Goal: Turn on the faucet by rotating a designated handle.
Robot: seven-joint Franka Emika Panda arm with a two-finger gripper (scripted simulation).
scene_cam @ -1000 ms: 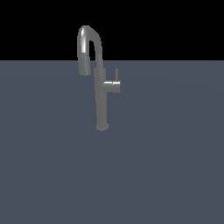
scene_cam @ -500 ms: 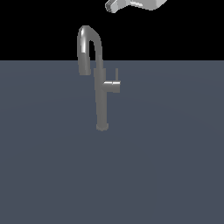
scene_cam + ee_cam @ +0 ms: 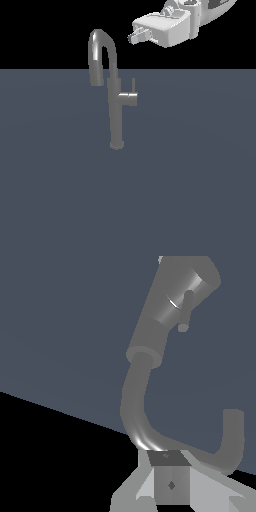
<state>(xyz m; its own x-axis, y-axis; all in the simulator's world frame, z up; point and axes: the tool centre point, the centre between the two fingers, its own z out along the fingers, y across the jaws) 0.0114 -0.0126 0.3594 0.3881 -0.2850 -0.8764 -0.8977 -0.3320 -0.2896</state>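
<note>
Above the faucet (image 3: 115,107) on the grey tabletop (image 3: 200,190), the claw (image 3: 136,36) hovers empty, its opening unclear; the side handle (image 3: 131,96) is untouched, rotation not yet begun.

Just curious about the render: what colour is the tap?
Plain grey brushed metal; the tap shows best in the exterior view.
</note>
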